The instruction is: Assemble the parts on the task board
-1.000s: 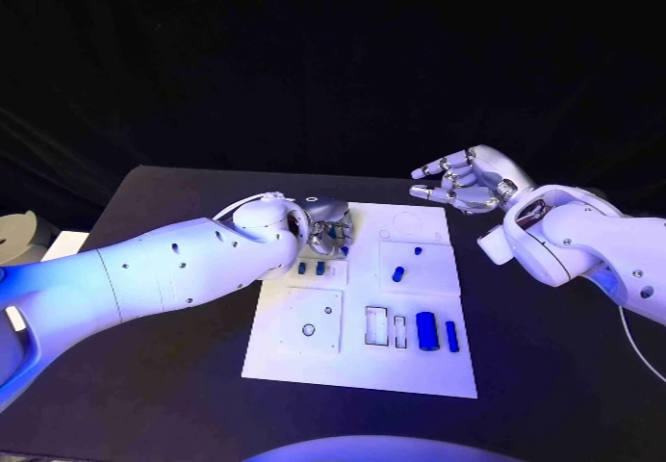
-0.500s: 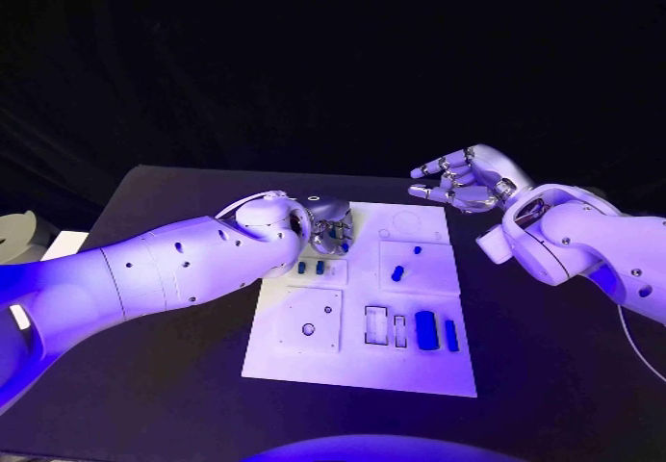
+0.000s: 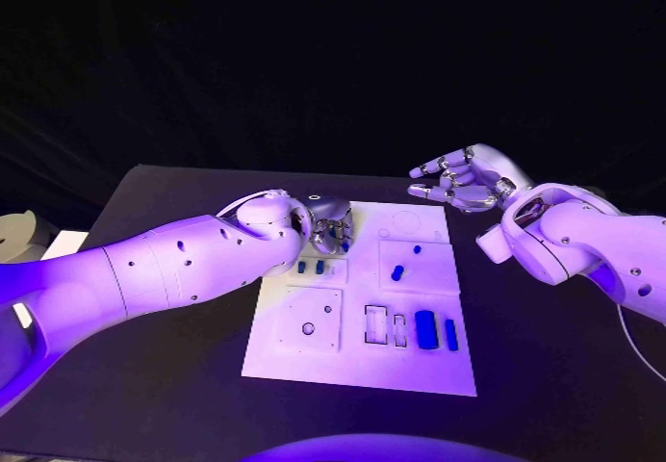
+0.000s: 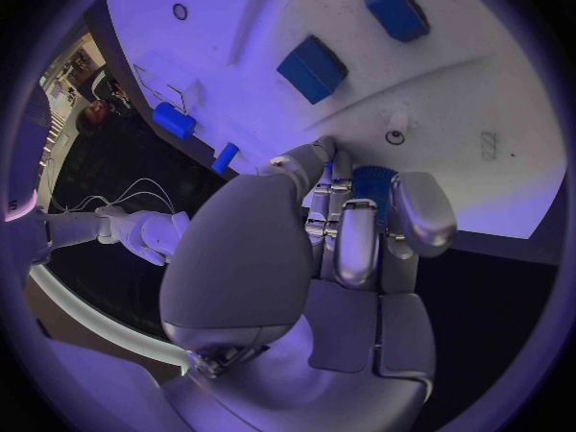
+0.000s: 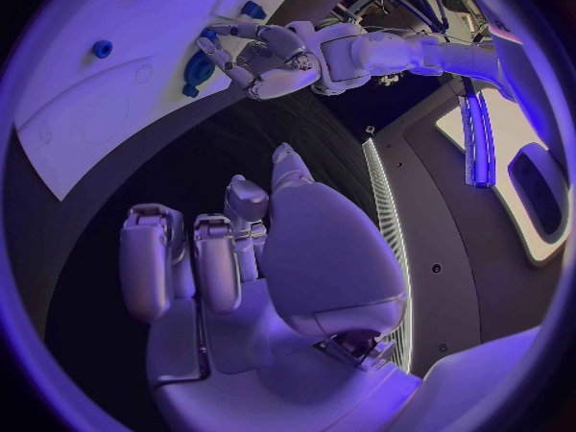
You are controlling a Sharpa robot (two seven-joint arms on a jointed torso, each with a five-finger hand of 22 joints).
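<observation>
The white task board (image 3: 364,361) lies in the middle of the black table. My left hand (image 3: 327,231) is low over its far left corner, fingers curled round a blue part (image 4: 372,184), which also peeks out below the fingers (image 3: 343,247). Two small blue parts (image 3: 311,268) sit just nearer than that hand. A blue peg (image 3: 417,249) and a short blue part (image 3: 397,273) stand in the right panel. A thick blue part (image 3: 426,329) and a slim one (image 3: 449,334) lie beside two bare slots (image 3: 376,324). My right hand (image 3: 465,181) hangs above the board's far right corner, fingers half bent and apart, holding nothing.
A round hole (image 3: 308,329) sits in the board's near left panel. A small ring (image 3: 314,198) marks the back of my left hand. A pale object (image 3: 17,236) stands off the table's left side. Dark tabletop (image 3: 153,375) surrounds the board.
</observation>
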